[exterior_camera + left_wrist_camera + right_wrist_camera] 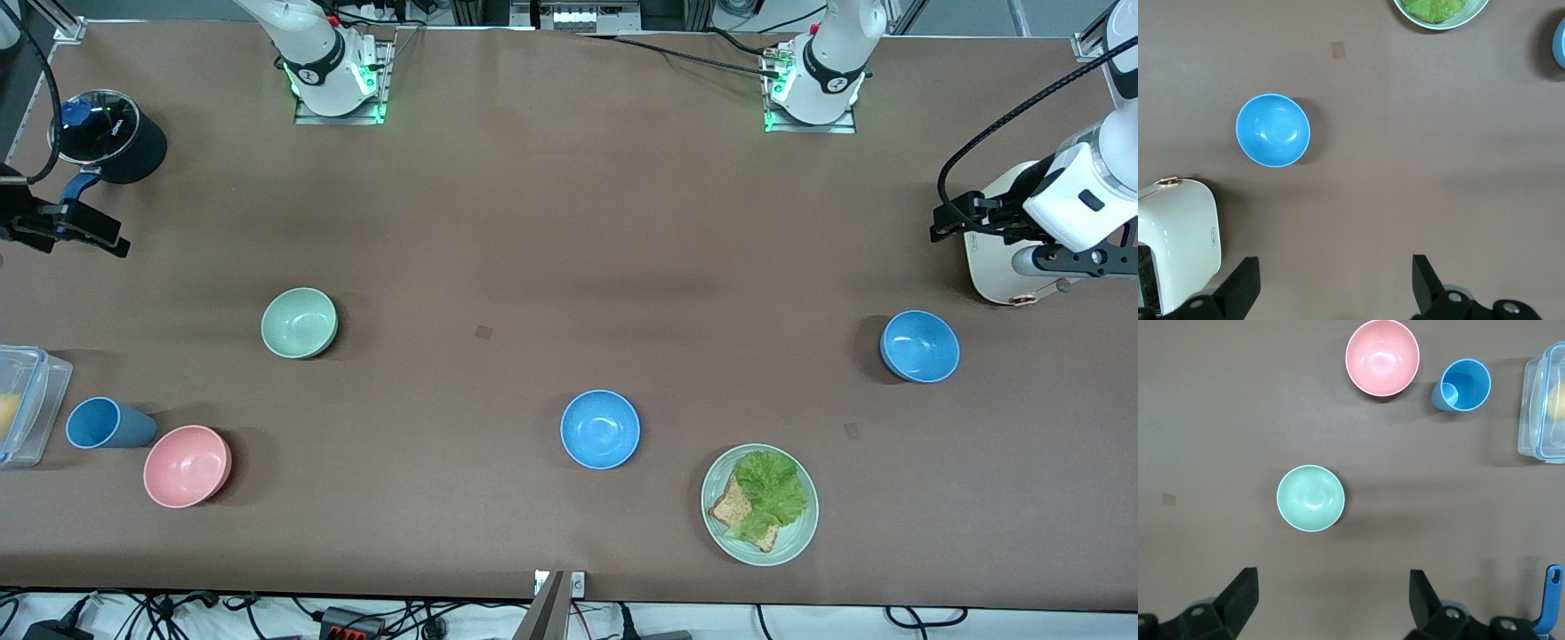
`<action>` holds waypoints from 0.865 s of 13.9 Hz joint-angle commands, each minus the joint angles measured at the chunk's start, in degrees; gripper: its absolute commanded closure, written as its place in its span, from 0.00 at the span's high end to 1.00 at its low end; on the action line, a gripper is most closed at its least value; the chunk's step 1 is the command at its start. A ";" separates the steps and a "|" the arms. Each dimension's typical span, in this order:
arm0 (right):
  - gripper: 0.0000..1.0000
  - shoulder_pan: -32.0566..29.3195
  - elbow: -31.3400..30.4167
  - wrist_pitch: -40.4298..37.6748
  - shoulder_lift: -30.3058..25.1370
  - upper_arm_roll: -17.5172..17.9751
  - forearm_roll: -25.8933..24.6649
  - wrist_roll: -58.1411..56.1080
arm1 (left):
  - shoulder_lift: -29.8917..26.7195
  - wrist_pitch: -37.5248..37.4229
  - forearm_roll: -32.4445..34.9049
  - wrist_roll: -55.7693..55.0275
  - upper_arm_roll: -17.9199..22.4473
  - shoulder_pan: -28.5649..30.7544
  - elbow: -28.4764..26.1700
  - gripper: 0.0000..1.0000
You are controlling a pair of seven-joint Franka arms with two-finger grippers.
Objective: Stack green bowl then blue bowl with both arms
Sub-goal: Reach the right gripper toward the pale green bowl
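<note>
right gripper [67,233]: up in the air at the right arm's end of the table, beside a black pot [111,135]; fingers wide apart, holding nothing
clear container [22,404]: at the table edge on the right arm's end, yellow item inside
blue cup [107,424]: just beside the container, standing upright
pink bowl [187,465]: touching or nearly touching the cup, nearer the front camera
green bowl [300,322]: upright, alone, toward the right arm's end, mid depth; untouched
blue bowl [600,429]: mid table, near the front edge
green plate [759,504]: lettuce and toast on it, close to the front edge
second blue bowl [920,346]: toward the left arm's end, nearest the left arm
left gripper [965,220]: in the air over a white toaster [1000,267] at the left arm's end; fingers spread, empty
stage: nothing stacked yet, judged start
step tip: right arm should centre on the green bowl's rim, one finger inside and one outside, clamp the wall, lift straight; avoid the pink bowl
</note>
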 commanded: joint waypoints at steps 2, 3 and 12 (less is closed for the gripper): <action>1.00 -0.24 -2.07 0.04 -2.22 0.92 -0.81 0.87 | 0.24 -0.20 -1.41 1.14 0.14 0.05 0.63 1.00; 1.00 -0.32 -2.07 -0.48 -2.22 0.92 -0.73 0.78 | 0.33 -0.20 -1.41 1.14 0.14 0.05 0.63 1.00; 1.00 -0.59 -2.42 2.23 7.51 0.83 -0.81 0.16 | 0.33 -0.47 -1.41 0.96 0.14 0.05 0.63 1.00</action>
